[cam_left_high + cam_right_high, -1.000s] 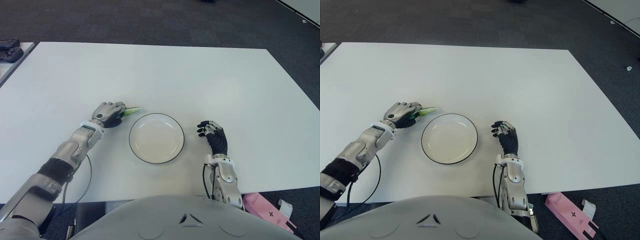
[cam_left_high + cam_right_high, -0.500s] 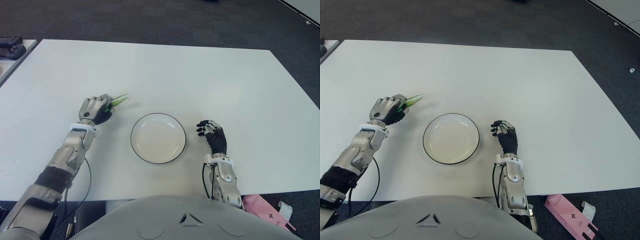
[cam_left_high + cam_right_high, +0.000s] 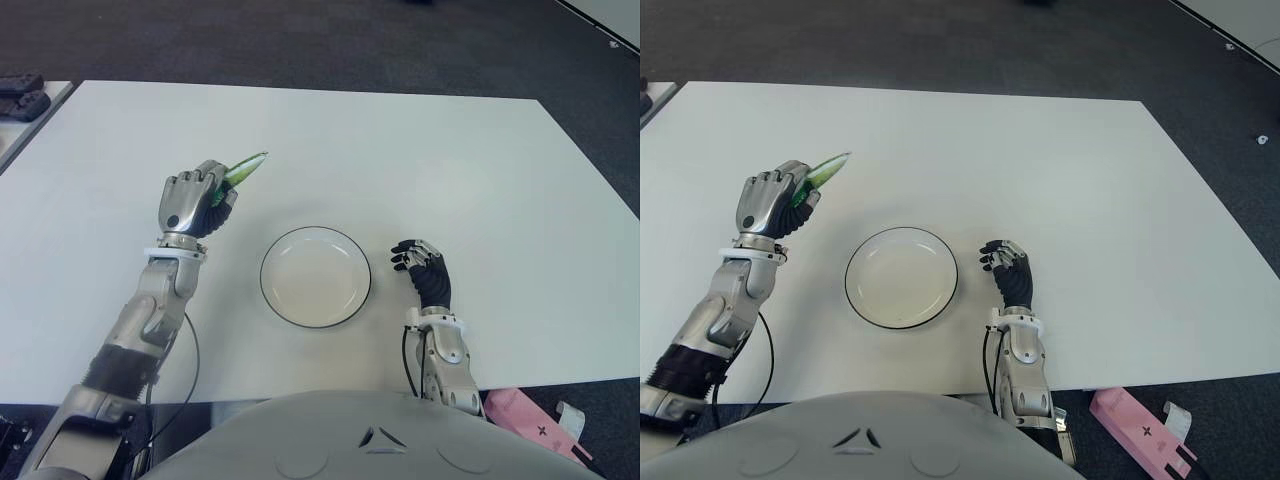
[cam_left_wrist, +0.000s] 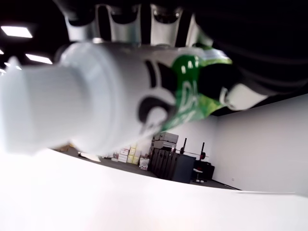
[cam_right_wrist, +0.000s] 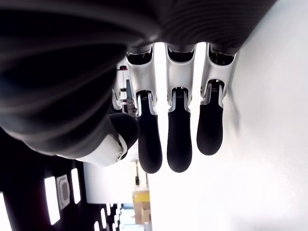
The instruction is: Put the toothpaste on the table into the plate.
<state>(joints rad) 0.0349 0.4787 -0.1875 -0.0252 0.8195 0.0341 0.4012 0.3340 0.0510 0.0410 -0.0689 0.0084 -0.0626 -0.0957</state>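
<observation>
Higher now: green-white toothpaste (image 3: 243, 169) in left hand (image 3: 193, 202)

**An office or lab room**

A broad white bench (image 3: 400, 150) stood on dark grey carpet (image 3: 300, 40). Beyond the bench, the left wrist view showed white walls, ceiling light panels (image 4: 17, 32), stacked boxes (image 4: 126, 155) and dark cabinets (image 4: 171, 163).

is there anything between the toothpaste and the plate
Nothing visible. The left hand grips the toothpaste above the table, to the left of the plate; only bare table shows between them. The plate holds nothing, and the right hand shows beside its right side.
</observation>
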